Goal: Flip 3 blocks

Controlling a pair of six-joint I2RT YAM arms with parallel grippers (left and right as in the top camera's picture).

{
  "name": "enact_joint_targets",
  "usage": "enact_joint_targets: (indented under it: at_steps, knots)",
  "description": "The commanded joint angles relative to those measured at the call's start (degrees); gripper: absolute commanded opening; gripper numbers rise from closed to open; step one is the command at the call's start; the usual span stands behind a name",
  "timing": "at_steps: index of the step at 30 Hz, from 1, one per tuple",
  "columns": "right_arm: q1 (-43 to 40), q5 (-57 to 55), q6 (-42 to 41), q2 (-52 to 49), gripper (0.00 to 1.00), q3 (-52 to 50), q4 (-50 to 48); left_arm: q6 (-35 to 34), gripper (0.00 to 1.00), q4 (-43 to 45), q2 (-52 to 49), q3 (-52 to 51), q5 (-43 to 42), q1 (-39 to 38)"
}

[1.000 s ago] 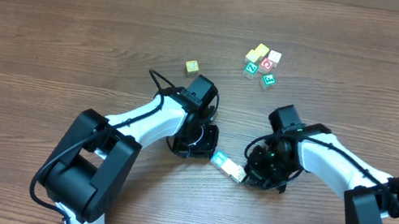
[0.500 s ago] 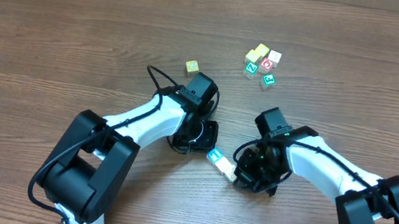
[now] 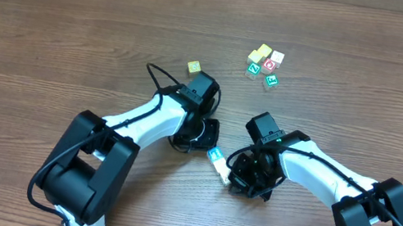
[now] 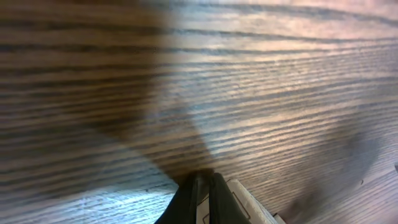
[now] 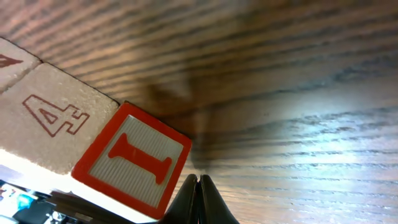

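Two bent arms [image 3: 153,113], closed fingers [image 5: 189,205] low beside blocks [image 3: 218,163]

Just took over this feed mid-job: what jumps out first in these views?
The left arm and right arm meet at mid-table, jaws shut, with a short row of blocks lying between them. In the right wrist view, a red-framed I and a 4 on block faces fill the lower left, close by the jaw tips. Spare cubes cluster farther back.
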State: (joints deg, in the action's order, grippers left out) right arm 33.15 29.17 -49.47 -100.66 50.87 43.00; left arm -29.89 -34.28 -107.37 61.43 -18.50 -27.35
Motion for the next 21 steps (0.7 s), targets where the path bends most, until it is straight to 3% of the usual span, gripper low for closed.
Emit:
enact_joint_targets:
  at_steps: [1,8,21]
  knots:
    - [0.55,0.44,-2.21,1.55,0.04,0.5,-0.79,0.26,0.04,0.0,-1.29,-0.87,0.07,2.58]
    - [0.61,0.33,-4.61,1.55,0.04,0.5,-1.33,0.55,0.04,0.04,-1.29,-0.87,-6.1,5.07]
    - [0.68,-7.89,-4.2,1.55,0.04,0.5,3.82,1.36,0.04,-1.03,-1.29,-0.9,-4.98,5.68]
